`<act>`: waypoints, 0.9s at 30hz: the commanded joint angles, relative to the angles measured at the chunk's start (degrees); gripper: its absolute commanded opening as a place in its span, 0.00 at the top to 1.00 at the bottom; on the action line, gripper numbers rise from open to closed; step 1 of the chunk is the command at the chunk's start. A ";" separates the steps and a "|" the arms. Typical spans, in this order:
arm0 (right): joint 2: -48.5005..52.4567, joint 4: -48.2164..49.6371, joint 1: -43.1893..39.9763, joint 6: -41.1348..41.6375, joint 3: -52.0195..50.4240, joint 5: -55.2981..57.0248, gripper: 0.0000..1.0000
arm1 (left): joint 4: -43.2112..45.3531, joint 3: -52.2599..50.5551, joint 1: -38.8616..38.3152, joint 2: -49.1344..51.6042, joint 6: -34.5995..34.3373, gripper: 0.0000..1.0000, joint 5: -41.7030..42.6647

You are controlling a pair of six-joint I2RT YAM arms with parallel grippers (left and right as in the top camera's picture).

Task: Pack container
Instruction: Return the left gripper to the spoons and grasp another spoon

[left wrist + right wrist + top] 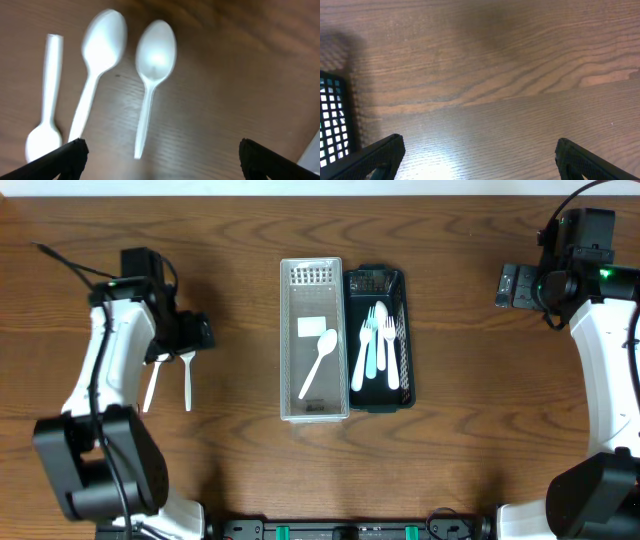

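Observation:
A clear grey container (286,340) stands mid-table with one white spoon (318,363) in it. A black mesh basket (379,406) beside it holds white and pale blue forks and spoons (378,345). White spoons lie loose on the table at the left (187,380). In the left wrist view three of them show: a middle one (154,65), a left one (100,55), and one turned the other way (49,95). My left gripper (190,332) (162,160) is open and empty just above them. My right gripper (515,285) (480,155) is open and empty over bare table at the far right.
The black basket's mesh corner (332,120) shows at the left edge of the right wrist view. A white label (311,327) lies in the clear container. The table is brown wood grain.

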 commanded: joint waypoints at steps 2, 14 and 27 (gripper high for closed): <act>0.50 -0.35 -0.33 -0.31 -0.09 0.59 0.01 | 1.73 -0.31 0.15 3.80 6.23 0.02 2.03; 0.50 -0.76 -0.33 -0.35 -0.09 0.61 0.01 | 4.63 -0.31 0.15 12.20 6.36 0.02 2.03; 0.50 -0.76 -0.33 -0.72 -0.09 0.61 0.01 | 4.35 -0.33 0.15 15.37 6.34 0.02 0.81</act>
